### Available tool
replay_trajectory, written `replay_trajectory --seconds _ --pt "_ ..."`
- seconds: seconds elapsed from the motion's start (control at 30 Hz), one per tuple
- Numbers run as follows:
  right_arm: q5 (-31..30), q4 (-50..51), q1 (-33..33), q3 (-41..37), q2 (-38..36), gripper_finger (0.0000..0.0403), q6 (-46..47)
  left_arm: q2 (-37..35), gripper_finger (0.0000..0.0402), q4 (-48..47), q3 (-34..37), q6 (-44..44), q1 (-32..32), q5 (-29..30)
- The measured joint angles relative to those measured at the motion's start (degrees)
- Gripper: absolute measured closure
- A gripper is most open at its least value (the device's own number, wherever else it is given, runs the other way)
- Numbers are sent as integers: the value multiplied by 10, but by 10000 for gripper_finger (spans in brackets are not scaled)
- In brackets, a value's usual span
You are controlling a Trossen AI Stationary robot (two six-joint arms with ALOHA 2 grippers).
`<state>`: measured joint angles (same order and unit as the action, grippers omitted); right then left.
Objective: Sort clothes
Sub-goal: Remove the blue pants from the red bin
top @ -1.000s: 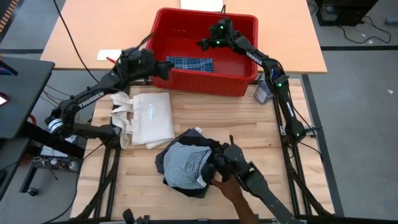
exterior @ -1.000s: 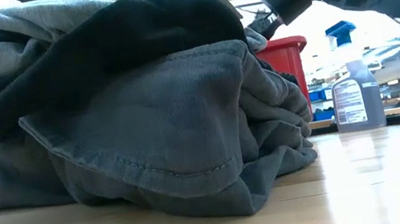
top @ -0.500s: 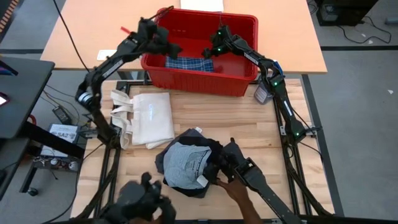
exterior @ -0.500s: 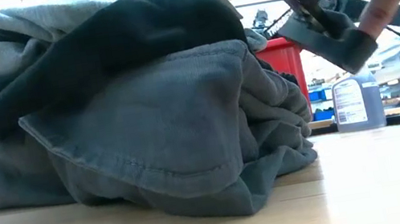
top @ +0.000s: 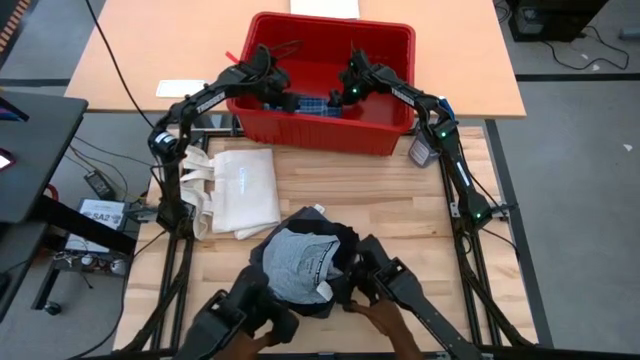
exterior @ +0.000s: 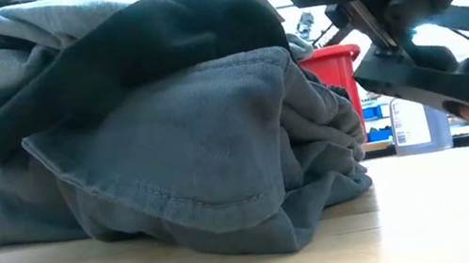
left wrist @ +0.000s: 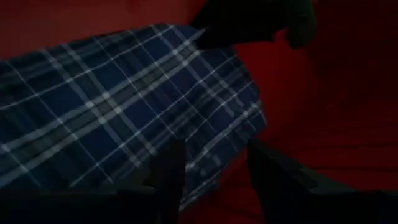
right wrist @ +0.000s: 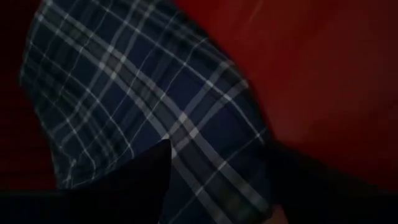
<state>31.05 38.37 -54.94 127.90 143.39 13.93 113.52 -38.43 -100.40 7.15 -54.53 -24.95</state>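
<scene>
both grippers down in the red bin at the plaid piece

we see the left gripper (top: 287, 97) and right gripper (top: 340, 92) inside the red bin (top: 385, 134), either side of the blue-and-white plaid piece (top: 316, 103) lying on its floor. both sets of fingers stand partly apart, just over the cloth; we can't tell if either has hold of it. the charcoal shorts (exterior: 182, 159) and black piece (exterior: 118, 60) sit piled at the near end of the table (top: 400, 200), with a person's hand (top: 385, 325) beside the pile. the cream tote bag (top: 240, 190) lies left of it.
</scene>
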Motion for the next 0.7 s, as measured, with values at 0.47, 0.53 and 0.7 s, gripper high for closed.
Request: replay_trajectory --seconds 0.47,0.53,0.7 --pt "1 -13 0 -6 0 137 0 14 225 -7 2 -18 -3 10" --pt "-12 -22 0 -6 0 137 0 14 225 -9 2 -18 -3 10" --pt "-16 -56 0 -6 0 137 1 14 225 -29 2 -18 -3 10"
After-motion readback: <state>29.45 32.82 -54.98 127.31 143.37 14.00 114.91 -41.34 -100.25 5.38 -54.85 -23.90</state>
